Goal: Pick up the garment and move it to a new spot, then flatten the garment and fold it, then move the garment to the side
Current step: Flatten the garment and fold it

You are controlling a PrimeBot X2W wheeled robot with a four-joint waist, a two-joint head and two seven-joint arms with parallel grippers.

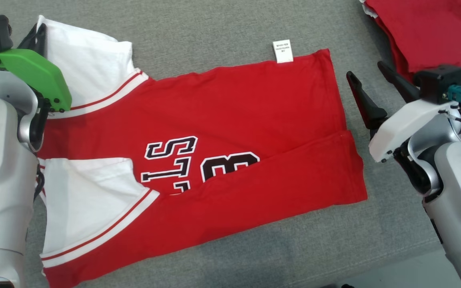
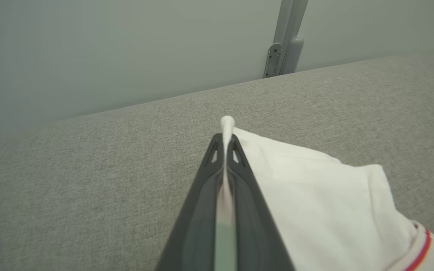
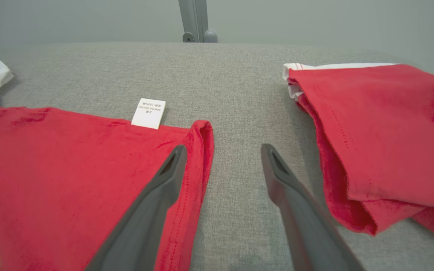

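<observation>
The grey fabric surface [image 1: 230, 24] takes up most of my head view. The red jersey [image 1: 234, 112] lies spread across it with its long axis running 9 o'clock to 3 o'clock, white sleeves toward 9 and hem toward 3. Its near edge is folded up over part of the lettering. A second, folded red garment [image 1: 426, 32] sits at 1 o'clock, apart from the jersey. The far white sleeve [image 1: 86, 68] is at 10 o'clock. My left gripper [image 2: 224, 145] is pinched fully shut on its outer corner, with a nub of white cloth poking past the fingertips. My right gripper [image 1: 366, 72] stands wide open and holds nothing, at 3 o'clock just beside the hem [image 1: 340, 100]. In the right wrist view one finger lies over the hem's corner, though I can't quite tell whether it touches the cloth. So the left arm has the sleeve end and the right is nearer the hem. I judge the next fold needs the right to close there first. The care label [image 1: 283, 51] sticks out at 12 o'clock
</observation>
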